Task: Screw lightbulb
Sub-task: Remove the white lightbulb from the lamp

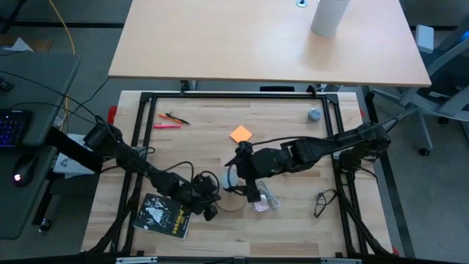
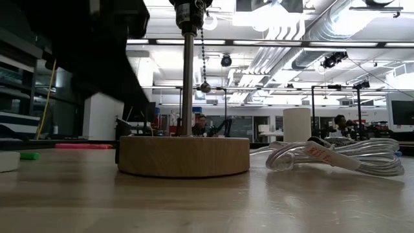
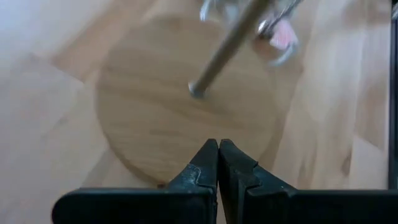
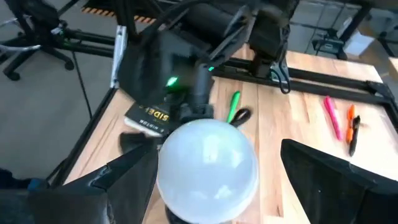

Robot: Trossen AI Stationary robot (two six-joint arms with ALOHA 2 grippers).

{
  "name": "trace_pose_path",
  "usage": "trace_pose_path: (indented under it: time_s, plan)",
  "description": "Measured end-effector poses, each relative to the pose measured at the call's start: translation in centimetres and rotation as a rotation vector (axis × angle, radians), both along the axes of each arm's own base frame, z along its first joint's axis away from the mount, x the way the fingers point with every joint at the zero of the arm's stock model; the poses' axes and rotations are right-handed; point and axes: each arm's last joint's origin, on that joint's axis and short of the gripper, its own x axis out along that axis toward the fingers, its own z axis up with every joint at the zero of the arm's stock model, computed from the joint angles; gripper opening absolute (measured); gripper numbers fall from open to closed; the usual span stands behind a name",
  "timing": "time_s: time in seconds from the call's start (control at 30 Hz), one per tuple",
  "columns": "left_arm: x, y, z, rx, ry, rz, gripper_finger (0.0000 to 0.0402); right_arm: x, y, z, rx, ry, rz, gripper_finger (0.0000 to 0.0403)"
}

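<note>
A white frosted globe lightbulb (image 4: pixel 208 165) stands between the fingers of my right gripper (image 4: pixel 221 146), high above the table; something dark shows under it. The right gripper is open. A gap shows between the bulb and one finger (image 4: pixel 323 180). The lamp is a tan wooden disc (image 2: pixel 184 155) with an upright metal pole (image 2: pixel 188 84) and a black socket (image 2: pixel 187 16). My left gripper (image 3: pixel 218 144) is shut, its tips low over the disc's rim (image 3: pixel 155 177). In the high view it (image 1: pixel 211 207) lies at the disc's left. My left gripper's shut tips point slanting down at the wooden disc's rim (image 3: pixel 155 177); whether they touch it I cannot tell. My right gripper has one finger (image 4: pixel 134 177) right beside the globe's side (image 4: pixel 163 174); I cannot tell whether it touches.
A dark book (image 1: pixel 163 215) lies near left. A coiled white cable (image 2: pixel 336 155) lies right of the disc. An orange note (image 1: pixel 240 134), pens (image 1: pixel 170 121) and a small grey round thing (image 1: pixel 315 115) lie farther back. A black frame (image 1: pixel 143 110) borders the table.
</note>
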Motion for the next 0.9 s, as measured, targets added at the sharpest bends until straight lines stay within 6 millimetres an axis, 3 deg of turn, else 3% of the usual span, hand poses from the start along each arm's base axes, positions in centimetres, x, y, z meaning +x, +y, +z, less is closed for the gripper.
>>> trace_pose_path:
  time_s: [0.2,0.63,0.9]
  plan:
    - [0.3,-0.5,-1.7,-0.030,0.064,-0.048,0.0000,0.7,-0.2,-0.8,0.033,0.027,-0.019,0.0330]
    - [0.6,-0.6,-1.5,-0.012,0.034,-0.080,0.0000,1.3,-0.1,-1.8,0.081,0.059,-0.060,0.0328]
    - [0.5,-0.6,-1.5,-0.004,0.034,-0.084,0.0000,1.4,-0.1,-1.7,0.103,0.043,-0.080,0.0266]
